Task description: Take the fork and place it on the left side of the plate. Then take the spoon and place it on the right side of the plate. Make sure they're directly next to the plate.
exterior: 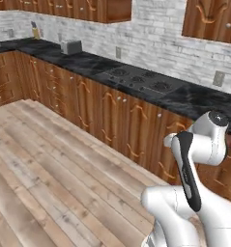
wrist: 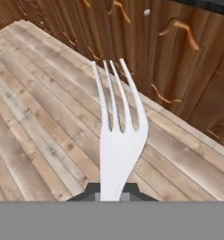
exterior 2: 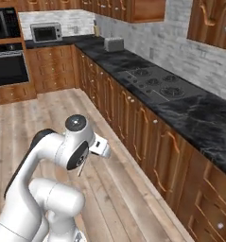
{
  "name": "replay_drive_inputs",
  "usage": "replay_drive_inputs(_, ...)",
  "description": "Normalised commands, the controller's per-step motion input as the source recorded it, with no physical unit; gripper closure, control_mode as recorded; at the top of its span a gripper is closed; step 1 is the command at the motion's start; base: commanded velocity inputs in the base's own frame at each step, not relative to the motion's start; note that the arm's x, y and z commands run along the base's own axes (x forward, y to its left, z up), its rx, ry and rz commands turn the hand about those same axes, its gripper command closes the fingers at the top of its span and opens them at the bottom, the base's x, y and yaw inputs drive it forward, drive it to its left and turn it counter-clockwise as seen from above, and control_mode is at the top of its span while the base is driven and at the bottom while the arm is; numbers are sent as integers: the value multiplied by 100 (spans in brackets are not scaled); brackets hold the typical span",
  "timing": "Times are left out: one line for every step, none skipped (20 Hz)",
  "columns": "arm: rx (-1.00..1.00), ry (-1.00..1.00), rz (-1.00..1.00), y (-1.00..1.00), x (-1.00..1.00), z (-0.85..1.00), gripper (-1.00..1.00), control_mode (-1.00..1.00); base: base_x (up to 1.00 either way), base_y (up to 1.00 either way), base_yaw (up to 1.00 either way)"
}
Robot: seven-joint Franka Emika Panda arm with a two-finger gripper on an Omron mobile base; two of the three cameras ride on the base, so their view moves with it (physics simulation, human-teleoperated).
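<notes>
- While I am carrying the fork (wrist: pixel 118 140) pinched at its handle in the closed gripper (wrist: pixel 112 191), its prongs are pointing out over the wooden floor (wrist: pixel 33 122) towards the cabinet doors (wrist: pixel 179 61).
- Judging the step, I am keeping the grip firm and the fork level while the base is travelling.
- I am turning left, away from the dark counter (exterior 2: pixel 190 113) with the cooktop (exterior 2: pixel 157 82), to look for the plate, aiming for its left edge.
</notes>
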Motion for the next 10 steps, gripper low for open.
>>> replay_drive_inputs(0,0,0,0,0,0,100,100,-91,17,50)
replay_drive_inputs(0,0,0,0,0,0,100,100,-98,10,47)
replay_drive_inputs(0,0,0,0,0,0,100,100,-95,8,45)
replay_drive_inputs(0,0,0,0,0,0,100,100,-100,0,40)
replay_drive_inputs(0,0,0,0,0,0,100,100,-100,0,36)
replay_drive_inputs(0,0,0,0,0,0,100,100,-100,0,34)
replay_drive_inputs(0,0,0,0,0,0,100,100,-100,0,32)
replay_drive_inputs(0,0,0,0,0,0,100,100,-96,0,29)
replay_drive_inputs(0,0,0,0,0,0,100,100,-87,0,25)
replay_drive_inputs(0,0,0,0,0,0,100,100,-81,3,23)
